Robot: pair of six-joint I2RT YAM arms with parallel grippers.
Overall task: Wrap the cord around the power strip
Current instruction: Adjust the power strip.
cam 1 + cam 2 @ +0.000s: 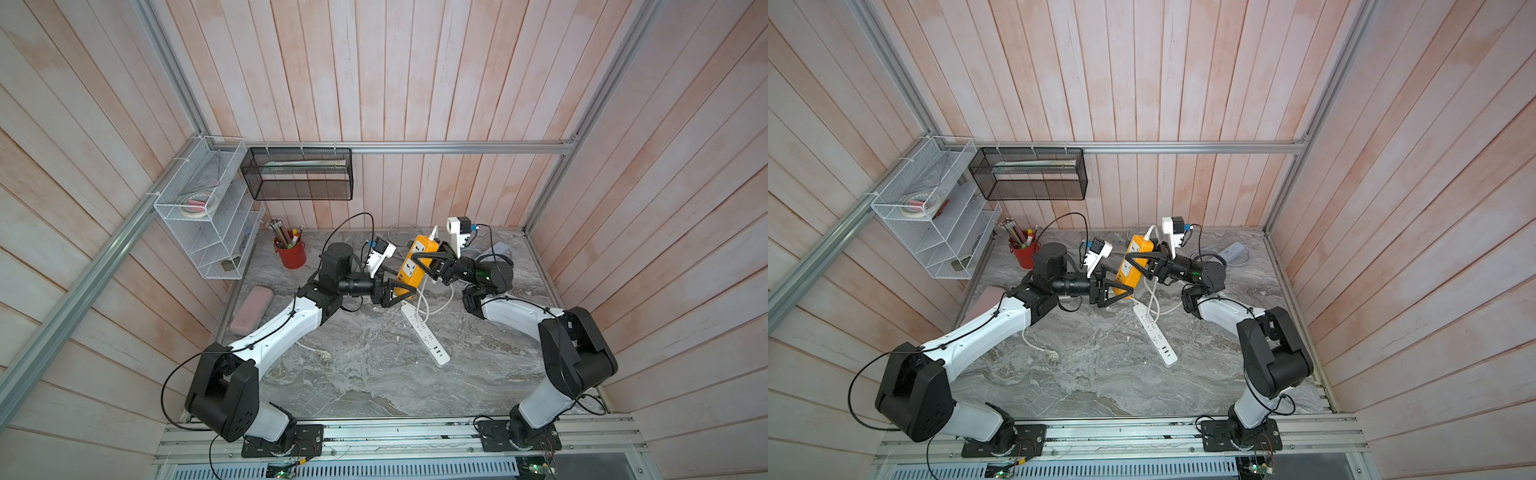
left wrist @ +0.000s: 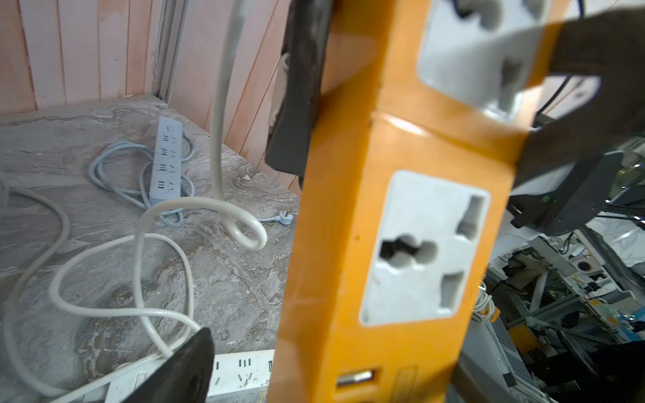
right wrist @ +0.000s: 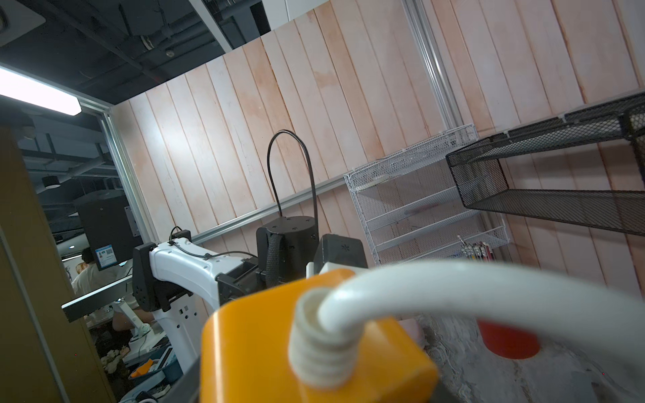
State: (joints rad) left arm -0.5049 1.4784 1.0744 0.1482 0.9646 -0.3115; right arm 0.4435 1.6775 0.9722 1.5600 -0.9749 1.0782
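Note:
The orange power strip (image 1: 415, 266) (image 1: 1131, 266) hangs tilted above the table between both arms. My right gripper (image 1: 429, 259) (image 1: 1143, 264) is shut on its upper half; its dark fingers (image 2: 300, 87) press the strip's sides. My left gripper (image 1: 400, 293) (image 1: 1114, 293) stands open around the strip's lower end (image 2: 384, 244), and one of its fingers (image 2: 185, 373) is clearly apart from the orange side. The white cord (image 3: 453, 286) leaves the strip's top end (image 1: 434, 232), drops down (image 2: 223, 104) and lies in loose loops on the table (image 1: 440, 301). No cord is wound on the strip.
A white power strip (image 1: 426, 334) lies under the held one, and a pale blue strip with its cord (image 2: 165, 157) lies at the back right. A red pencil cup (image 1: 291, 253), a pink case (image 1: 251, 309), a wire shelf (image 1: 208, 216) and a black mesh basket (image 1: 299, 174) line the left and back.

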